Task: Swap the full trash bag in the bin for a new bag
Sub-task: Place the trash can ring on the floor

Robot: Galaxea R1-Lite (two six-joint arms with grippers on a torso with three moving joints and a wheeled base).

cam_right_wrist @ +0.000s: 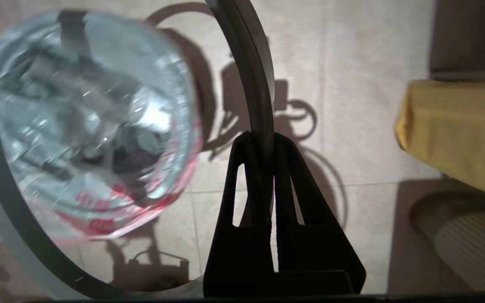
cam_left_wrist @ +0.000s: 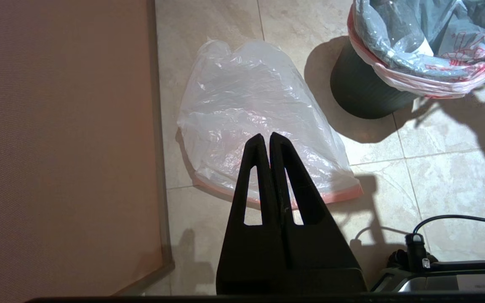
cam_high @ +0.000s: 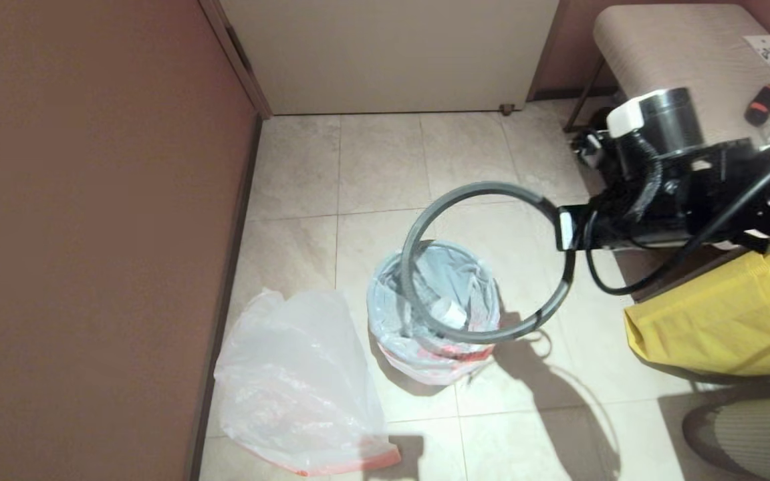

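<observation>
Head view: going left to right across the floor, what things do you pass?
Wall → new bag → bin with the full bag → right hand holding the hoop → yellow bag.

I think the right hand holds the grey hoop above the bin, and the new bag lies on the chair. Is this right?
Not quite: the new bag lies on the floor beside the bin, as the head view shows. The right hand does hold the grey hoop above it.

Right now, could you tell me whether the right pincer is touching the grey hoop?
Touching. The right wrist view shows the right pincer closed on the grey hoop, the band running between its fingers; the head view agrees.
</observation>
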